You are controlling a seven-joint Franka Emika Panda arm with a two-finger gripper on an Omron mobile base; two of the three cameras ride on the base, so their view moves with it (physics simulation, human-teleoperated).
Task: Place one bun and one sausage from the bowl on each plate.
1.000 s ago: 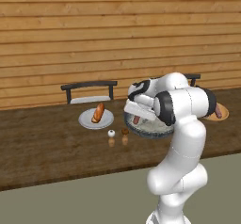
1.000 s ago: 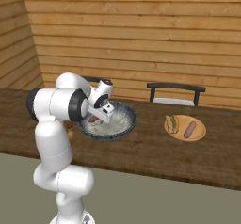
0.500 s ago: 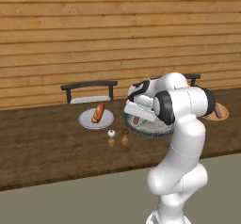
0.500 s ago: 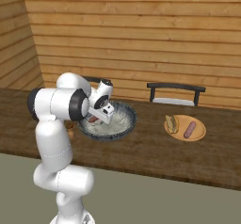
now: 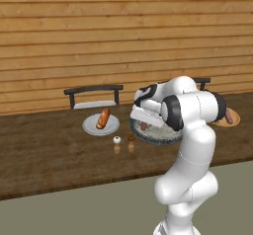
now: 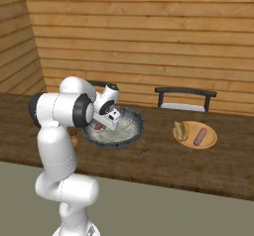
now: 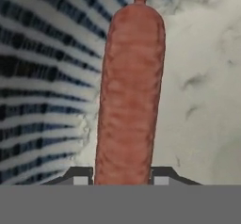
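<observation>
Sausage (image 7: 129,96) lies on the inner slope of the bowl (image 6: 133,131), its near end between my fingertips (image 7: 77,175), which stand narrow against its sides; my gripper (image 6: 102,124) is low inside the bowl, and I judge the hold taken. Lifting well means rising straight up clear of the rim before swinging, since the grip is near one end and the sausage may droop; the grey plate (image 5: 91,128) has a bun (image 5: 104,118) but no sausage, so I'd go there.

Plank wall (image 5: 99,31), dark chairs (image 5: 94,93)
</observation>
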